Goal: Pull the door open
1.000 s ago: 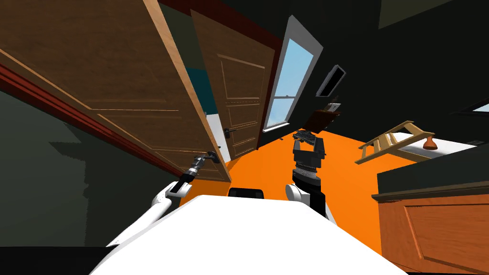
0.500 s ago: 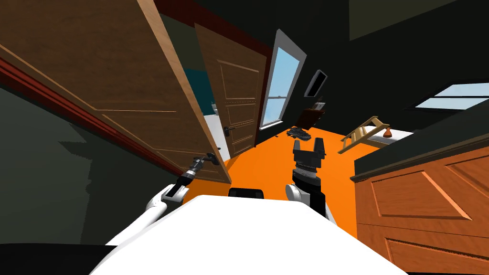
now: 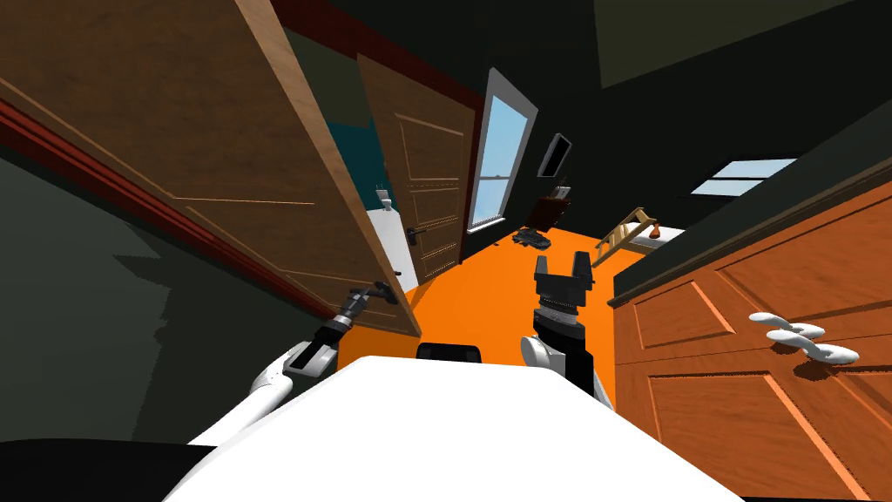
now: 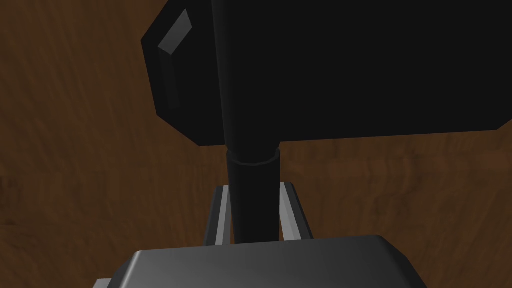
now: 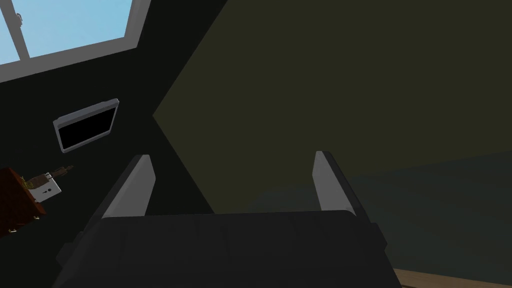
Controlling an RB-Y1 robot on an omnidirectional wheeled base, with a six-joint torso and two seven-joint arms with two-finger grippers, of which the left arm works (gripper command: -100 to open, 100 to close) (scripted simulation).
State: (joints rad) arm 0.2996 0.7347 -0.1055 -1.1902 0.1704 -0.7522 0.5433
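Brown panelled wooden door (image 3: 261, 174), ajar on my left, looks rigid and heavy on its hinges, best pulled by the black lever handle (image 4: 252, 200) near its free edge, which the left tool (image 4: 254, 189) clamps narrowly; the right tool (image 3: 563, 263) gapes wide, well apart from the door.

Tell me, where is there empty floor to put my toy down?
The orange floor is bare between the brown door and the cabinet. Near the window it is crowded with dark clutter. The left gripper grips the door handle.
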